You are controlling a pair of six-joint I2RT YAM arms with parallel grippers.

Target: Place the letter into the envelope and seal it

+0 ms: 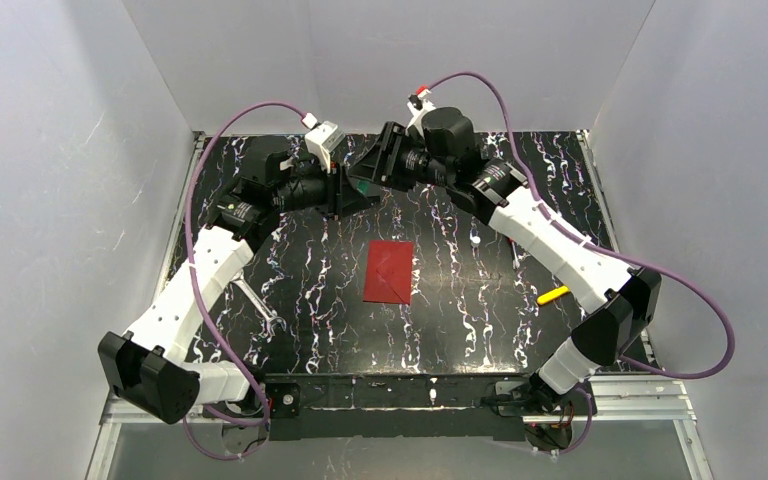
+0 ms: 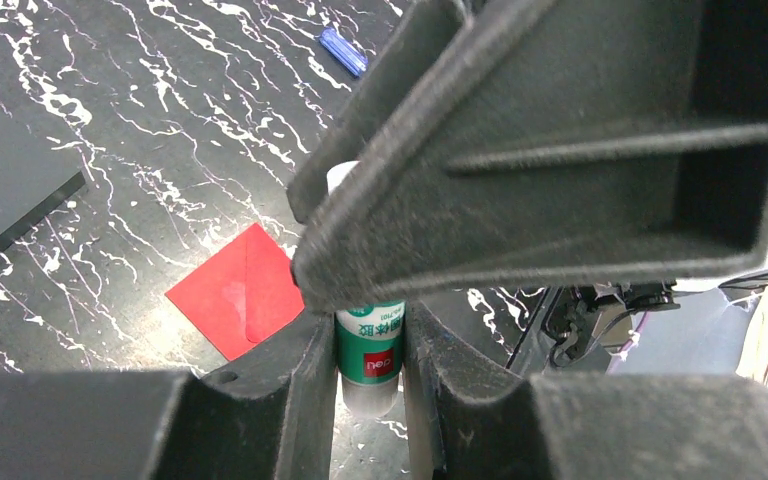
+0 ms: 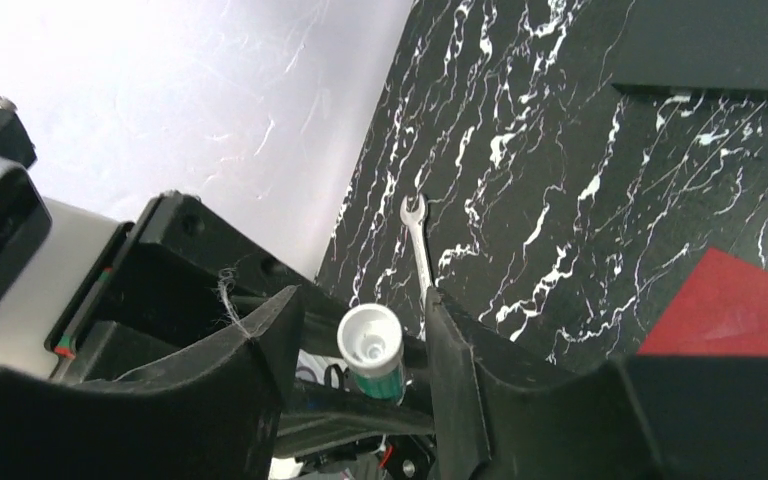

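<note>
The envelope lies flat mid-table, long side running near to far, just nearer than both grippers, where the left gripper pinches a glue stick and the right gripper stands loose around its white cap; no letter shows.

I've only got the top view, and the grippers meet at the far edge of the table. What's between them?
Observer: A green glue stick, white-topped; the left wrist view shows it.
Operator: Who's holding it?
Observer: The left gripper, fingers pressed on its green body.
Operator: And the right?
Observer: The right gripper straddles the white top, a gap showing on each side.
</note>
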